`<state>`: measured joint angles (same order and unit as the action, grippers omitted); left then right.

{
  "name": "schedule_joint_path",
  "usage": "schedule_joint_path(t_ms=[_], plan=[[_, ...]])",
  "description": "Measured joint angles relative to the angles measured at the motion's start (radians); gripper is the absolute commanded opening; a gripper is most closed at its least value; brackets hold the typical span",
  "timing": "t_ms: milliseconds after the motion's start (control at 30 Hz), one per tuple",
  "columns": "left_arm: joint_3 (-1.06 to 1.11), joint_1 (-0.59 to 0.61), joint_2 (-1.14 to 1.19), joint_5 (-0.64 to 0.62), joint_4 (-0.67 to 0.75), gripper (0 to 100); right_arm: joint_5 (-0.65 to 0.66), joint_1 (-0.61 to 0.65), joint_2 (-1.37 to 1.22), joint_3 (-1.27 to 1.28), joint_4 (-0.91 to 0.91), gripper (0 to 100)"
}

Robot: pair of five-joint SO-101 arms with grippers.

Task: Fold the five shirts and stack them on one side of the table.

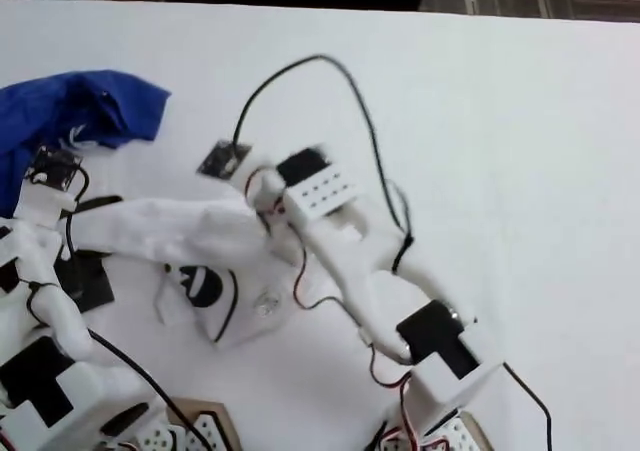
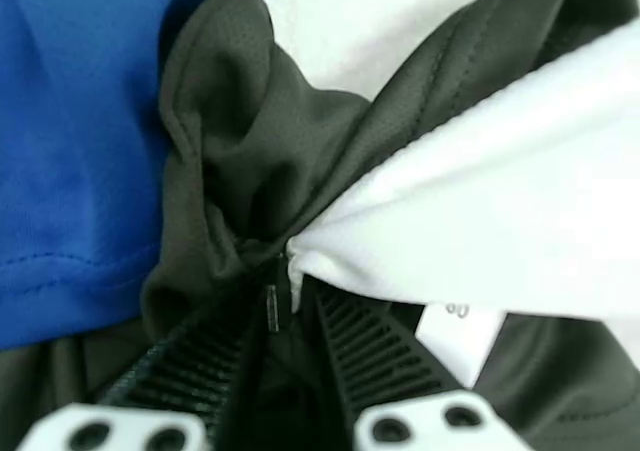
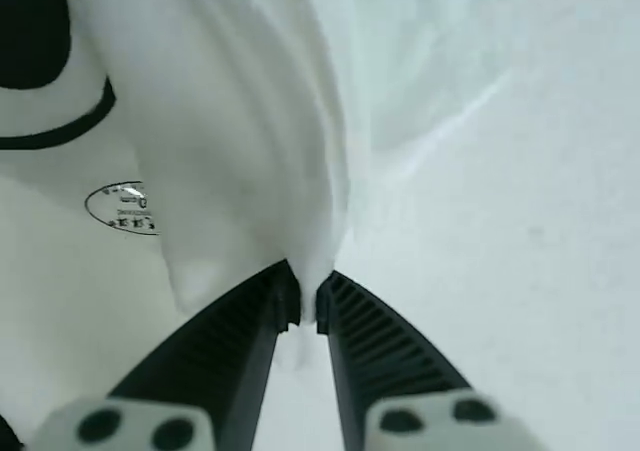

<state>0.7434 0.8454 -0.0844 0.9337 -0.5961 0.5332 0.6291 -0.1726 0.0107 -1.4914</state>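
A white shirt with a black graphic and black panels is stretched across the table between both grippers. My left gripper is shut on a bunch of its black and white cloth, right beside a crumpled blue shirt. From above, the left gripper is at the table's left, just below the blue shirt. My right gripper is shut on a fold of the white shirt. From above, the right gripper is near the table's middle.
The white table lies bare to the right and at the back. Black cables loop over it behind the right arm. The arm bases stand at the front edge.
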Motion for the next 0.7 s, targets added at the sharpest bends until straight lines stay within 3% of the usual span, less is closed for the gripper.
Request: schedule_joint_path(t_ms=[133, 233, 467, 700], plan=[[-0.003, -0.029, 0.000, 0.000, -0.026, 2, 0.049, -0.110, 0.000, -0.215, -0.112, 2.1], [-0.057, -0.100, 0.002, 0.000, -0.144, 2, 0.072, -0.178, 0.000, -0.345, -0.163, 2.1], [-0.385, -0.359, 0.002, -0.069, -0.643, 2, 0.086, -0.287, -0.002, -0.482, -0.173, 2.0], [-0.905, -0.493, 0.002, -0.123, -1.053, 2, 0.146, -0.413, 0.135, -0.675, -0.183, 2.0]])
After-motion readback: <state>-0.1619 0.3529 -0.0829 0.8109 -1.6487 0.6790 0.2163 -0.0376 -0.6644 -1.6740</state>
